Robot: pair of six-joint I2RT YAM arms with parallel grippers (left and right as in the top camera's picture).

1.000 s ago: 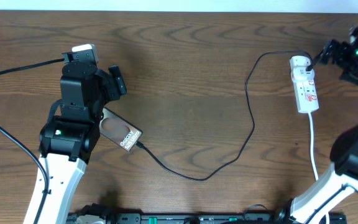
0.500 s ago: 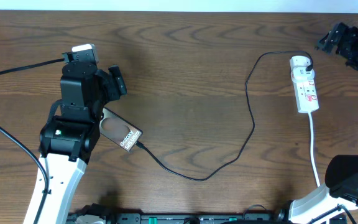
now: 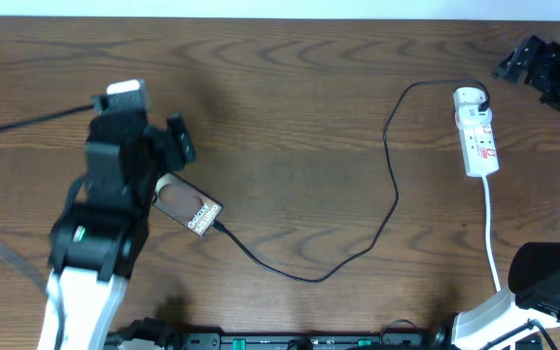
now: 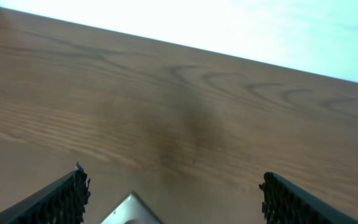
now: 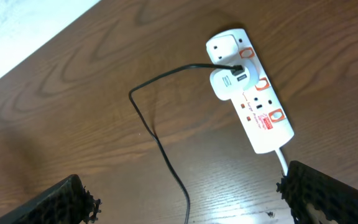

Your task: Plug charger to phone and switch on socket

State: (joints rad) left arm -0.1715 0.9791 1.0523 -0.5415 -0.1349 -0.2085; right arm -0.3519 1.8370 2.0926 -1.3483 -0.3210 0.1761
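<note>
The phone (image 3: 190, 206) lies on the table at the left, its screen showing "Galaxy", partly under my left arm; one grey corner of it (image 4: 131, 210) shows in the left wrist view. The black charger cable (image 3: 393, 185) runs from the phone's lower end across the table to the white adapter (image 3: 471, 97) plugged into the socket (image 3: 480, 138). The socket (image 5: 253, 99) with red switch markings and the cable (image 5: 160, 146) show in the right wrist view. My left gripper (image 4: 174, 196) is open above the phone. My right gripper (image 5: 188, 199) is open, raised at the far right, away from the socket.
The socket's white cord (image 3: 489, 228) runs toward the table's front edge on the right. The right arm's base (image 3: 547, 282) stands at the lower right. A black bar (image 3: 309, 341) lies along the front edge.
My right gripper moved up and away from the socket toward the far right corner, then held still. My left arm shifted slightly toward the front edge over the phone.
</note>
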